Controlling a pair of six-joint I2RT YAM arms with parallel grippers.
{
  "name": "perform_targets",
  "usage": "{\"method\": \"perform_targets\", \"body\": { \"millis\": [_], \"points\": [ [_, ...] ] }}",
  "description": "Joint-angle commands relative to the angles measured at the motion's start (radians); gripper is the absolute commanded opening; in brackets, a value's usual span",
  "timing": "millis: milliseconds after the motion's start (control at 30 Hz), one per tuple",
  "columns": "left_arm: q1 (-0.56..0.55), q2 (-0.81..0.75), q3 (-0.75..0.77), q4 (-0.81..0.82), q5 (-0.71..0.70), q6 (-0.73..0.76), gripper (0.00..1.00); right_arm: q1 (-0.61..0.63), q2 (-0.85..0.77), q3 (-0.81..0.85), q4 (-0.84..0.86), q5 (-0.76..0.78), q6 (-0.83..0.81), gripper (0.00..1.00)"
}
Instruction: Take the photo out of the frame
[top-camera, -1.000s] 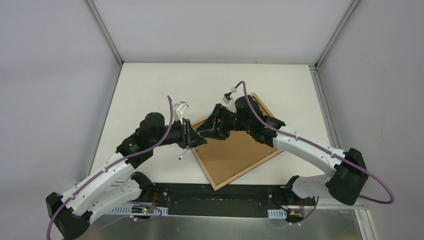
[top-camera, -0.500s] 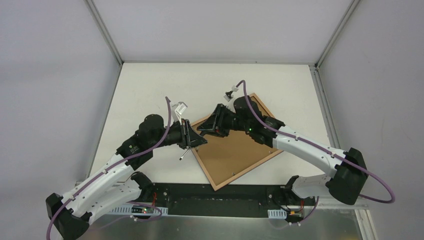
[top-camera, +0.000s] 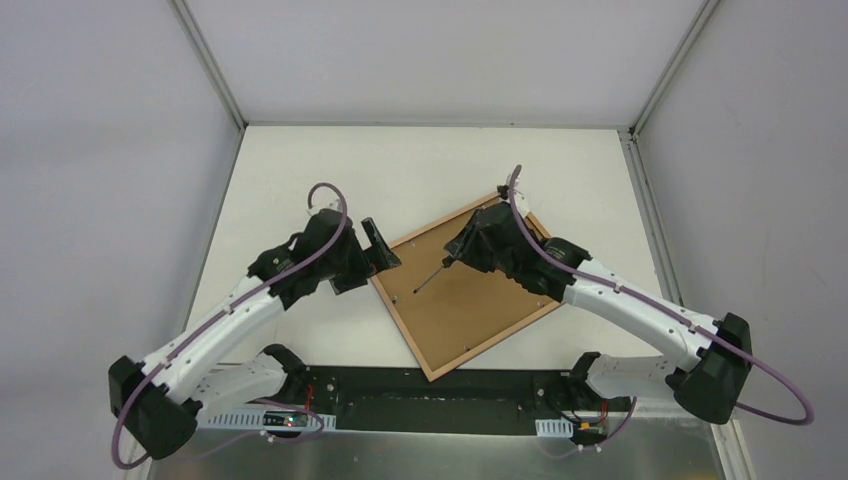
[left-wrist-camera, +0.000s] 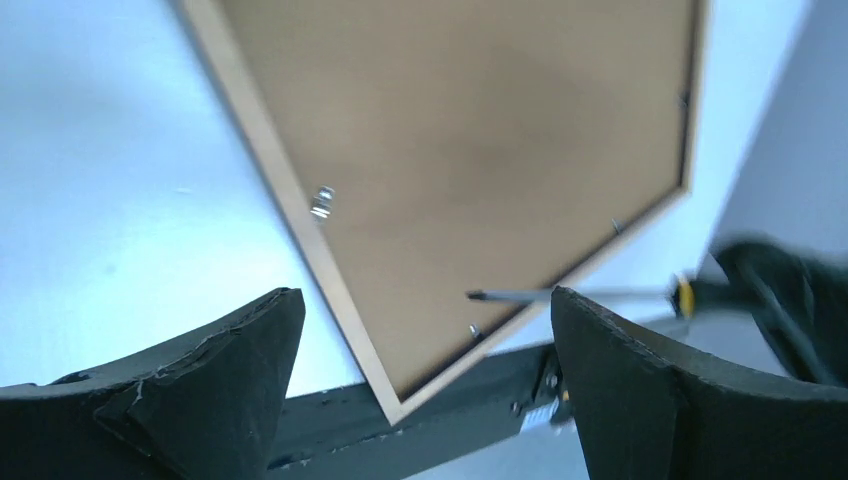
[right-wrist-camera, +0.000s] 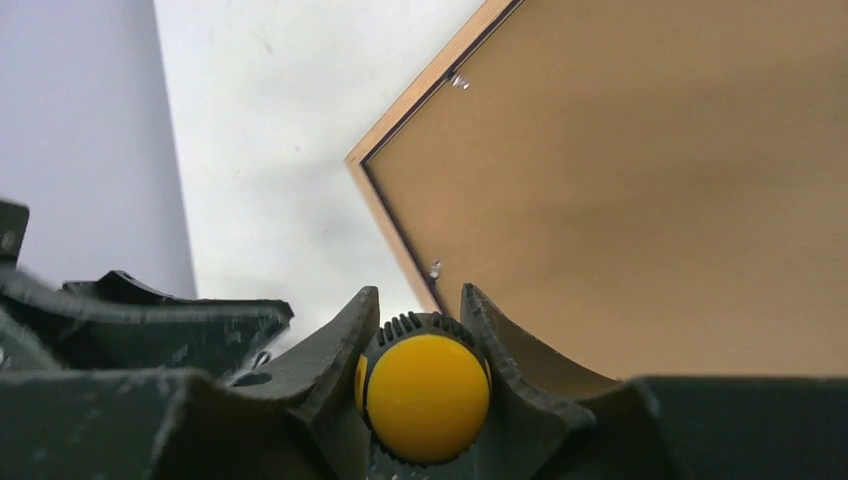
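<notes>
frame (top-camera: 470, 300) lay back-up, looked stiff, light, best pried at rim clips (left-wrist-camera: 322, 201); right gripper (right-wrist-camera: 425, 335) clamped screwdriver (top-camera: 430, 277), left gripper (left-wrist-camera: 420, 330) gaped empty.

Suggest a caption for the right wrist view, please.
Right tool grips a yellow-capped screwdriver over the face-down frame.

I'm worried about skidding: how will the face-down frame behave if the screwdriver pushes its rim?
The frame lies flat on the smooth white table, so it would probably slide or pivot rather than tip. Its slim rim and flat fibreboard back suggest it is light and fairly stiff.
</notes>
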Motion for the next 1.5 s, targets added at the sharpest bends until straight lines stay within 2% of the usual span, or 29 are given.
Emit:
{"method": "perform_targets", "body": {
  "millis": [0, 67, 200, 500, 667, 867, 1133, 1233, 1467],
  "points": [
    [0.157, 0.191, 0.066, -0.213, 0.019, -0.12, 0.96, 0.05, 0.031, 0.059, 0.001, 0.18, -0.076, 0.0],
    [0.223, 0.288, 0.078, -0.207, 0.062, -0.114, 0.94, 0.081, 0.084, 0.106, -0.032, 0.228, -0.122, 0.0],
    [0.247, 0.385, 0.128, -0.178, -0.005, -0.074, 0.93, 0.109, 0.192, 0.167, -0.091, 0.284, -0.15, 0.0],
    [0.293, 0.44, 0.071, -0.079, 0.049, -0.096, 0.91, 0.119, 0.266, 0.192, -0.022, 0.262, -0.237, 0.0],
    [0.293, 0.526, 0.073, -0.01, 0.11, -0.063, 0.67, 0.128, 0.341, 0.259, -0.002, 0.237, -0.228, 0.0],
    [0.296, 0.589, 0.072, 0.048, 0.111, -0.049, 0.52, 0.152, 0.454, 0.362, 0.003, 0.239, -0.233, 0.0],
    [0.304, 0.641, 0.078, 0.067, 0.132, -0.024, 0.38, 0.185, 0.534, 0.418, 0.019, 0.253, -0.252, 0.0],
    [0.303, 0.659, 0.08, 0.074, 0.133, -0.008, 0.28, 0.196, 0.559, 0.449, 0.002, 0.261, -0.265, 0.0],
    [0.305, 0.673, 0.03, 0.094, 0.102, -0.009, 0.24, 0.21, 0.573, 0.447, 0.007, 0.286, -0.297, 0.0]
  ]
}}
